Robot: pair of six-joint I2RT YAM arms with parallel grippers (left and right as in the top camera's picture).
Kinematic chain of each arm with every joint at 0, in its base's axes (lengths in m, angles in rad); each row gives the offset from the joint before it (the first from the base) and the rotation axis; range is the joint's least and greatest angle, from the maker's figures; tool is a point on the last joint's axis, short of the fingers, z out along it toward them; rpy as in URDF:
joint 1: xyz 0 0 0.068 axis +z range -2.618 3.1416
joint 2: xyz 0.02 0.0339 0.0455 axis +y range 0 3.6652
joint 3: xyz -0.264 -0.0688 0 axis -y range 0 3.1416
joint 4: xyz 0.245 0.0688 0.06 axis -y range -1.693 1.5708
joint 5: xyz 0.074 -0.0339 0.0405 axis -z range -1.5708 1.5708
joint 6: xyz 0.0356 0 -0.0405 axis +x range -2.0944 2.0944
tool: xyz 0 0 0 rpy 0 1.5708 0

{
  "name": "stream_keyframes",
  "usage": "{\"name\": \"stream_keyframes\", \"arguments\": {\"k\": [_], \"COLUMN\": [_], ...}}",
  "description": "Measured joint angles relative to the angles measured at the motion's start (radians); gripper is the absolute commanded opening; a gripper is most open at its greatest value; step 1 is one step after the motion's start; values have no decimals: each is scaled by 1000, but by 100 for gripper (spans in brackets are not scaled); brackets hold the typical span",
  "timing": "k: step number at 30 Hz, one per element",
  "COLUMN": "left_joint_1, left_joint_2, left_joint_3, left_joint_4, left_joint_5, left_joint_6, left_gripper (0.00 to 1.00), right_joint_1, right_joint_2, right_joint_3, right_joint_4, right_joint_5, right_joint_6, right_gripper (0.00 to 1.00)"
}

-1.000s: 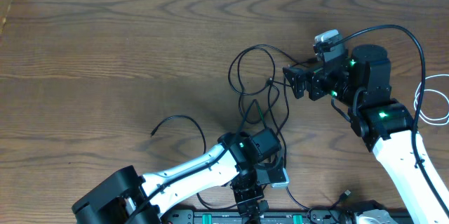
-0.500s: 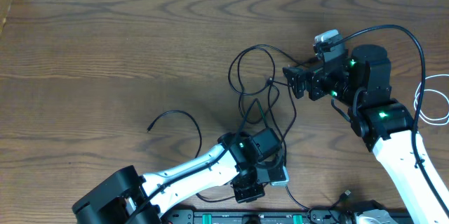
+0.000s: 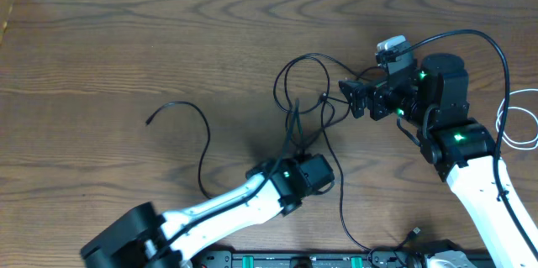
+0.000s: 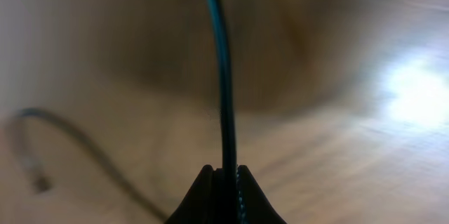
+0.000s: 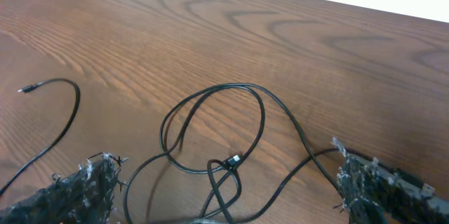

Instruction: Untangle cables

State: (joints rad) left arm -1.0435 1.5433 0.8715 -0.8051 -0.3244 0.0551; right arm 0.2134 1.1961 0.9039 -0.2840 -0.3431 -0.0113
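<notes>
At the left gripper [image 4: 226, 176]: pinched fully closed on a long, thin black flexible cable [image 4: 224, 76], with the cord running straight up out of the fingertips. At the right gripper [image 3: 355, 100]: spread wide, gripping nothing, poised just beside the knotted loops of black cable near the middle of the brown wood-grain table [image 3: 126, 41]. Counted: two grippers, two black cables, one thin white cable [image 3: 504, 110]. For the black ones: sprawled across mid-table, one free end curling away to the left. For the white: coiled at the right table edge, well apart from the black.
</notes>
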Motion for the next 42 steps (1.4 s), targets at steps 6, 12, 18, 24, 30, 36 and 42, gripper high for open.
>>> {"name": "stream_keyframes", "arguments": {"k": [6,12,18,24,30,36,42], "left_joint_1": [0,0,0,0,0,0,0], "left_joint_2": [-172,-392,-570,-638,-636,-636,-636], "left_joint_3": [0,0,0,0,0,0,0], "left_joint_4": [32,148,344,494,527,639,718], "left_joint_5": [-250,-363,-399,-413,-415,-415,-415], "left_joint_6": [-16,19,169,425,583,670,705], "left_gripper": [7,7,8,7,7,7,8], "right_joint_1": [0,0,0,0,0,0,13], "right_joint_2": [0,0,0,0,0,1,40], "right_joint_3": [0,-1,-2,-3,-3,-3,-3], "right_joint_4": [-14,-38,0,112,184,190,198], "right_joint_5": [-1,-58,-262,-428,-556,-657,-787], "right_joint_6": [-37,-152,-253,-251,-224,-237,-373], "right_gripper": [99,99,99,99,99,99,99]}}
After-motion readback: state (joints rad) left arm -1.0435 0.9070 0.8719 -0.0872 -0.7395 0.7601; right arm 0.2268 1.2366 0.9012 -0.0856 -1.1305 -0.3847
